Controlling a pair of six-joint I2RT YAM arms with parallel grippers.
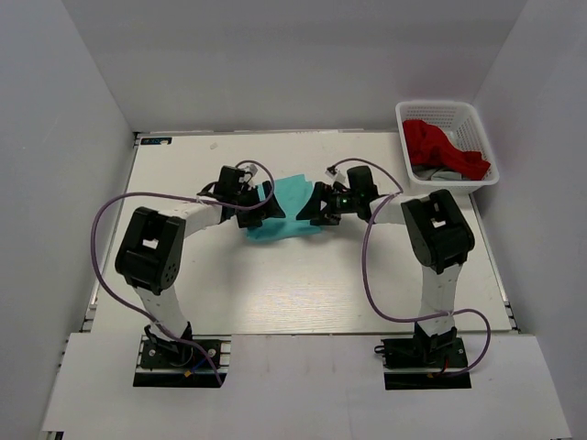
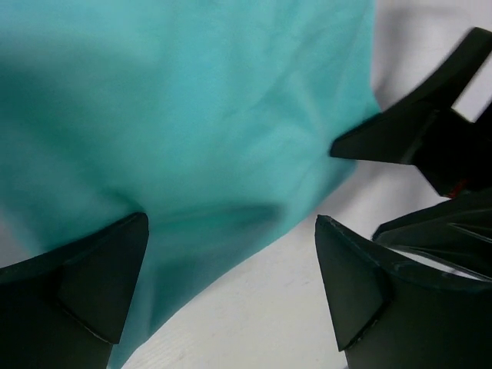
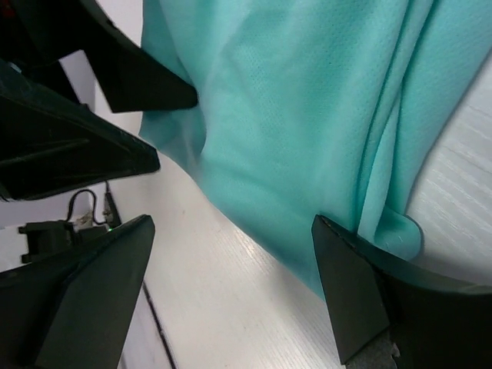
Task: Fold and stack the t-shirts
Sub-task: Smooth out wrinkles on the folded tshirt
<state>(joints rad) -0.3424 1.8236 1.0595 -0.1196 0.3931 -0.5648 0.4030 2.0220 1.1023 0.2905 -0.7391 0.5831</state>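
The teal t-shirt (image 1: pixel 286 213) lay on the desk (image 1: pixel 303 284) in its middle part, a little closer to the far edge, gathered into a small uneven shape with several soft creases. The left gripper (image 2: pixel 231 223) stood at its left side and the right gripper (image 3: pixel 232 223) at its right side, both low over the cloth. Each gripper had its jaws wide apart with only cloth and bare desk between them, so neither was holding anything.

The red t-shirt (image 1: pixel 440 147) was not on the desk surface at all. It sat crumpled in the white basket (image 1: pixel 438 104) at the far right corner, on top of some grey cloth (image 1: pixel 438 172) (I could not tell what this was).

In my judgement the task was at an early stage. The teal shirt was compact, but its outline looked irregular and not like a finished flat fold. The red shirt had to be taken out, folded, and then placed together with the teal one, so no stack existed yet.
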